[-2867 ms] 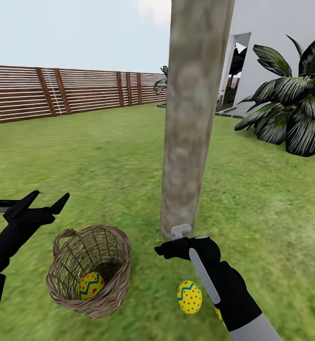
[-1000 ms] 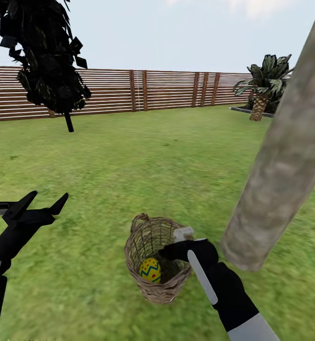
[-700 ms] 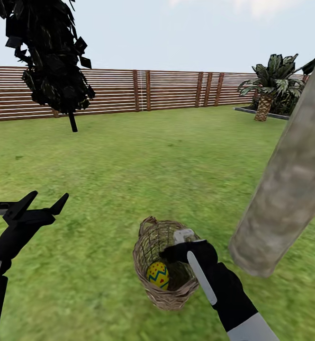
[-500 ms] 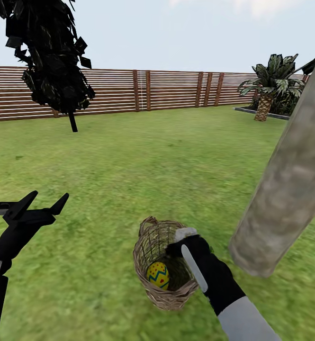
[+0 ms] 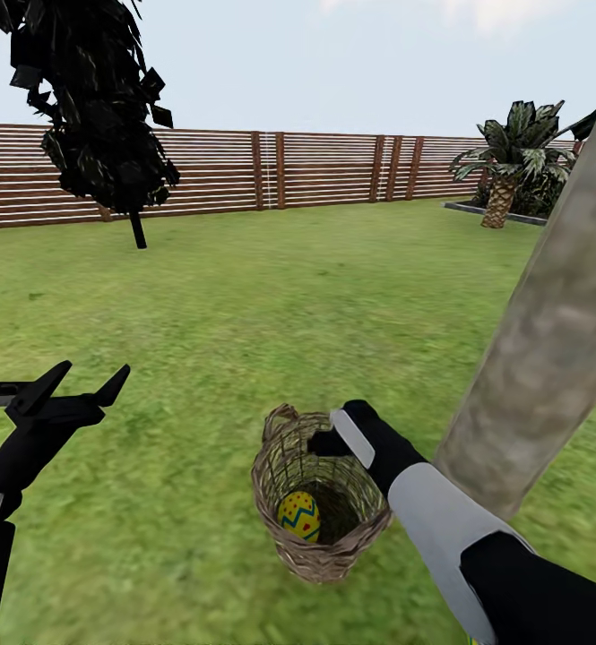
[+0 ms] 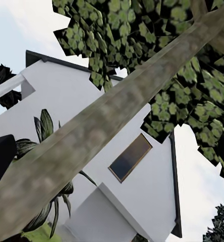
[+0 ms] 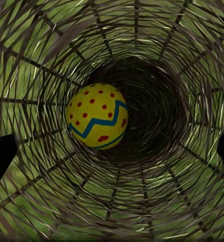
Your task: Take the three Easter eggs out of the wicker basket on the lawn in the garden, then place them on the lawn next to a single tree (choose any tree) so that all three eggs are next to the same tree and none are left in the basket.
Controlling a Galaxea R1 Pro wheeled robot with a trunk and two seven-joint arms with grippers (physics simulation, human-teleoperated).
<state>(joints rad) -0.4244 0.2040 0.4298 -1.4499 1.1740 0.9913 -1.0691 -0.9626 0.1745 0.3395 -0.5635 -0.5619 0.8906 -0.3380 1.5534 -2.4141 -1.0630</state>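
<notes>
The wicker basket (image 5: 320, 528) stands upright on the lawn (image 5: 244, 305), close to the foot of the tree (image 5: 548, 340) at the right. One yellow Easter egg (image 5: 298, 516) with a blue zigzag and red dots lies at the bottom. My right gripper (image 5: 333, 441) hangs over the basket's mouth, pointing down into it. In the right wrist view its black fingertips (image 7: 1, 156) sit wide apart, open, at the picture's edges, with the egg (image 7: 98, 122) straight ahead inside the woven wall (image 7: 157, 45). My left gripper (image 5: 87, 381) is open and holds nothing, well left of the basket.
A dark narrow tree (image 5: 100, 116) stands at the back left before the brown slat fence (image 5: 271, 170). A palm-like plant (image 5: 513, 161) grows at the back right. The left wrist view looks up at the slanting trunk (image 6: 107, 126), its leafy crown and the white house (image 6: 117, 191).
The camera turned left, then settled. In the last half second my right arm reached forward, bringing the gripper over the basket's mouth. The left arm has not moved.
</notes>
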